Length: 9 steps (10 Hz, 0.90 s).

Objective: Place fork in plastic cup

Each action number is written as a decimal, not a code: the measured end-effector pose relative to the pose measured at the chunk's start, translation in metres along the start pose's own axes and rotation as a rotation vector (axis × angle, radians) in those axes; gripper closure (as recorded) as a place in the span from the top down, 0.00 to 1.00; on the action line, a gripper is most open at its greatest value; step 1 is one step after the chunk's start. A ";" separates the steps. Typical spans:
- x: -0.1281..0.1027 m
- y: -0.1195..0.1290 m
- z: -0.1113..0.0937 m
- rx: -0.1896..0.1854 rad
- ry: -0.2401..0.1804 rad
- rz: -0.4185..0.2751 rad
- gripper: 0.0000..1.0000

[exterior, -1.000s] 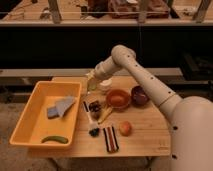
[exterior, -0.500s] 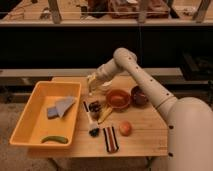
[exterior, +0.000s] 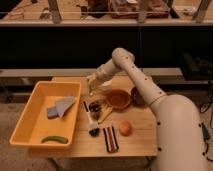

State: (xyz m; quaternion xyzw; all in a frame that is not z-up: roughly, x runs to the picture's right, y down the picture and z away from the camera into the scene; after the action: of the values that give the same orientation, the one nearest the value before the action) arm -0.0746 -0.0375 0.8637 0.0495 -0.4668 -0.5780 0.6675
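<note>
I start with the table (exterior: 140, 145). A yellow bin (exterior: 30, 127) fills its left side, and an orange bowl (exterior: 118, 98) and a dark bowl (exterior: 137, 95) sit to the right of centre. The arm reaches in from the right, and the claw (exterior: 92, 88) hangs over the far part of the table, just right of the bin's far corner.

The claw is closed. A thin pale sliver pointing down from its tips is, I judge, the fork (exterior: 91, 93) pinched there, though I can't be certain. I can't tell the plastic cup apart from the claw in front of it.

I expect the fork to be light, stiff and smooth. It won't bend, but it is narrow enough to swivel or slide between two flat fingers. I think the best hold is across the flat faces of the handle, up from the tines, so the tines hang down and enter first. The cup is likely light too and would tip at a sideways nudge, so the fork should go in from straight above.
</note>
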 end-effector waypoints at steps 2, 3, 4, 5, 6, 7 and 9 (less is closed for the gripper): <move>0.004 0.004 0.009 -0.010 -0.021 0.006 0.00; 0.006 0.009 0.015 -0.021 -0.031 0.018 0.00; 0.007 0.014 0.018 -0.036 -0.033 0.039 0.00; 0.008 0.016 0.019 -0.049 -0.023 0.067 0.00; 0.007 0.018 0.019 -0.071 0.000 0.124 0.00; 0.006 0.021 0.020 -0.082 0.004 0.181 0.00; 0.006 0.018 0.025 -0.088 -0.008 0.200 0.00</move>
State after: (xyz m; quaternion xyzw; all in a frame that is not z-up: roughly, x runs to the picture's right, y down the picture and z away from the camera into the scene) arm -0.0791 -0.0242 0.8922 -0.0289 -0.4461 -0.5284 0.7217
